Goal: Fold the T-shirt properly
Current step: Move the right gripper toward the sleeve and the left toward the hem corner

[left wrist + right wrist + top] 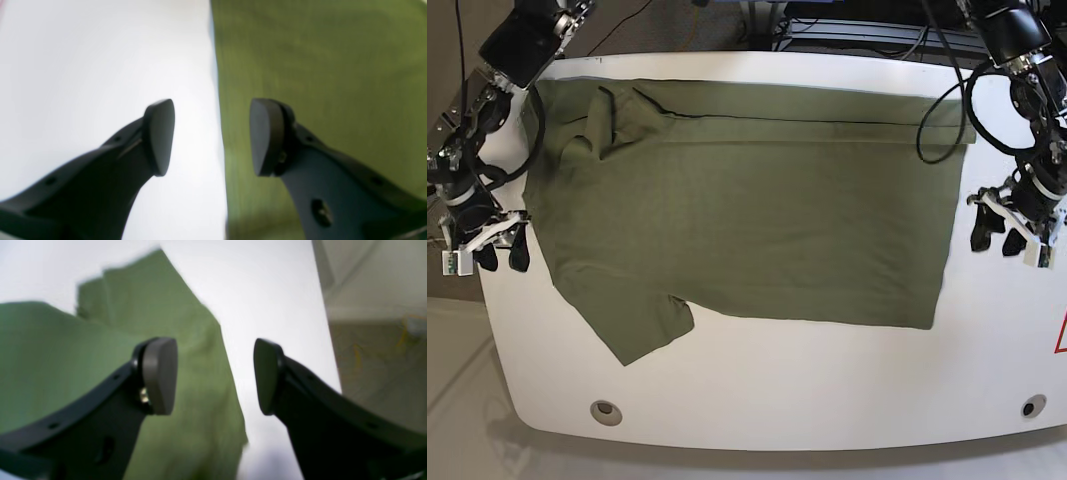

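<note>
The olive-green T-shirt [757, 220] lies spread across the white table [827, 385], its far long edge folded over and one sleeve [642, 330] pointing toward the front left. My left gripper [994, 238] is open and empty just off the shirt's right edge. In the left wrist view the gripper [213, 136] straddles that edge of the T-shirt [317, 66]. My right gripper [503, 256] is open and empty beside the shirt's left edge. In the right wrist view the gripper [215, 376] sits over the edge of the T-shirt [50, 356].
Two round holes sit near the table's front edge, one at the left [607, 408] and one at the right [1027, 407]. A red mark [1060, 335] is at the right edge. Cables [867, 30] run behind the table. Floor [377, 356] lies beyond the table edge.
</note>
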### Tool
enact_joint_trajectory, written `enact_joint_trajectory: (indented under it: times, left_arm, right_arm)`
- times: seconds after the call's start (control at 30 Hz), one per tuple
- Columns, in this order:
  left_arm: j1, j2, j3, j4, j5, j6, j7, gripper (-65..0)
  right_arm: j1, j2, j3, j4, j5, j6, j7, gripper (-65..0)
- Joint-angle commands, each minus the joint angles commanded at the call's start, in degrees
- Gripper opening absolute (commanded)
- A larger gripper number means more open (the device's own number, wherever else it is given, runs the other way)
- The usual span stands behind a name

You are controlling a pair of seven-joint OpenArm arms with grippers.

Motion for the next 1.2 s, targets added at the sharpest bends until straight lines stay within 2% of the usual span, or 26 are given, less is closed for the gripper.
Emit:
enact_joint_trajectory:
  times: [0.1, 0.37, 0.43, 0.77, 0.83, 1.2]
  left_arm:
    - [-0.4, -0.9, -0.3, -0.5, -0.1, 0.2, -0.4, -33.2]
    - [-3.5, -1.5, 2.0, -6.8, -0.6, 0.4, -1.9, -33.2]
    - [-6.6, -2.3, 4.7, -16.4, -0.7, 0.2, -5.0, -32.3]
    - [-11.3, -3.4, 8.7, -26.0, -0.8, 0.3, -10.1, -30.9]
    - [-12.4, -3.2, 9.3, -28.5, -0.5, 0.3, -11.8, -30.4]
    - [-13.4, -2.7, 8.4, -30.7, -0.1, -0.6, -11.3, -30.6]
  right_arm:
    - [4.7, 2.2, -3.0, -6.8, -0.3, -0.19, 0.1, -29.3]
    - [10.0, 4.1, -9.7, -16.4, -1.4, -1.13, 3.2, -29.7]
    - [13.7, 4.6, -13.8, -25.2, -5.1, -2.74, 8.9, -29.8]
    - [18.4, 3.9, -15.6, -35.1, -9.1, -3.29, 13.7, -30.1]
    - [20.1, 3.2, -15.5, -38.7, -8.6, -2.92, 16.1, -29.7]
    - [24.2, 3.0, -16.5, -48.7, -8.0, -3.10, 19.4, -29.1]
